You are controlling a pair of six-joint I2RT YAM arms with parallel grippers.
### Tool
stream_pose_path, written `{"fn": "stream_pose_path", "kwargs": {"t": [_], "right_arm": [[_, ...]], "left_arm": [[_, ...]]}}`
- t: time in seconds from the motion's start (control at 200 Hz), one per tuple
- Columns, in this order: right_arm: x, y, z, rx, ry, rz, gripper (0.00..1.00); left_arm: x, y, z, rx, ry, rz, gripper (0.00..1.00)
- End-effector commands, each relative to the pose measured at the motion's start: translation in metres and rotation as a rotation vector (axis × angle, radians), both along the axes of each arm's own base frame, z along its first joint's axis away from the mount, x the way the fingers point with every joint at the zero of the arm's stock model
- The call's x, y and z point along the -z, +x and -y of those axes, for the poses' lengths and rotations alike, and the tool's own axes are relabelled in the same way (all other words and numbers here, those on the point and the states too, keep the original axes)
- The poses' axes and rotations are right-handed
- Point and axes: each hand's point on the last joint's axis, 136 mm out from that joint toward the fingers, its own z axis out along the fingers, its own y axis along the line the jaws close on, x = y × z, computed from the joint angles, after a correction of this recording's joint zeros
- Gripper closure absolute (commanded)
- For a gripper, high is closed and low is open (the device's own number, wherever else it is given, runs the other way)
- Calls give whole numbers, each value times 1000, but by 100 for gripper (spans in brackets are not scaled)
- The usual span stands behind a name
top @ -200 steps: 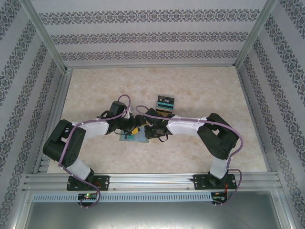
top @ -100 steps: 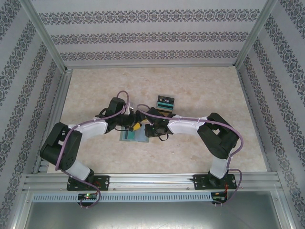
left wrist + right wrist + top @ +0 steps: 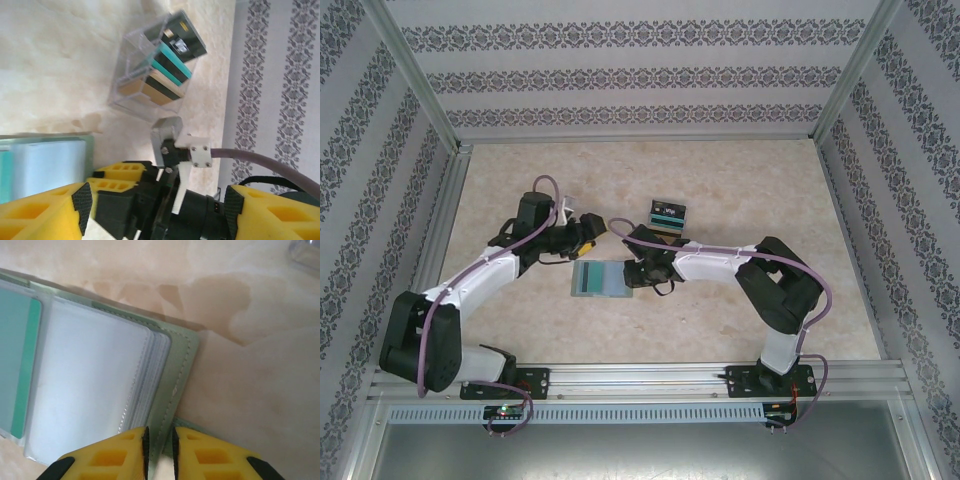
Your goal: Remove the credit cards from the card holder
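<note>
Right wrist view puts the right gripper (image 3: 159,452) at the bottom edge. Its two blocky yellow fingers (image 3: 117,457), moulded with square pockets, are drawn almost together and straddle the stitched rim of the card holder (image 3: 175,380). The card holder lies open and flat on the surface (image 3: 260,355), a smooth sheet mottled cream like marble. Its cover is dull green and leather-look, with one line of stitching around a rounded corner. Inside, a stack of clear, glossy plastic sleeves (image 3: 90,385) lies over a pale blue-grey lining. One teal card (image 3: 20,355), with a brighter green strip down its side, sits in the sleeve at the left. From the top external view the holder lies near the middle of the surface, with the right gripper at its right edge. The left gripper (image 3: 586,236) sits on the holder's far side, apart from it. In the left wrist view its two yellow fingers stand wide apart, nothing gripped between them. Farther out, a clear hard-plastic stand (image 3: 125,85) with three stepped tiers holds the credit cards (image 3: 172,62), thin rigid rectangles. They are black with white print at the back, teal in the middle, and tan-gold with a dark stripe in front. How many cards sit in each tier cannot be told.
</note>
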Motion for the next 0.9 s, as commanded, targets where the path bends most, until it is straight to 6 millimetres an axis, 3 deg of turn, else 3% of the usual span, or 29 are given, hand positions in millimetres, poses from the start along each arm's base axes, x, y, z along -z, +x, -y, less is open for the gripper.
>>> {"fn": "stream_pose_path", "kwargs": {"t": [0.0, 0.14, 0.225, 0.315, 0.485, 0.595, 0.899], "right_arm": [[-6, -1, 13, 30, -19, 7, 76], [-18, 3, 15, 51, 0, 30, 76], [-30, 6, 11, 53, 28, 53, 76], [-42, 9, 7, 64, 52, 71, 76], [-61, 13, -20, 50, 164, 54, 79], [-63, 12, -41, 36, 231, 13, 79], [-44, 6, -76, 14, 311, -110, 86]], "left_arm": [[21, -11, -29, -38, 105, -49, 30], [42, -18, -53, -72, 210, -108, 35], [53, -23, -62, -86, 259, -138, 51], [65, -29, -66, -89, 287, -169, 56], [89, -36, -69, -85, 307, -234, 73], [101, -38, -68, -84, 301, -258, 77], [126, -45, -63, -78, 268, -326, 83]]}}
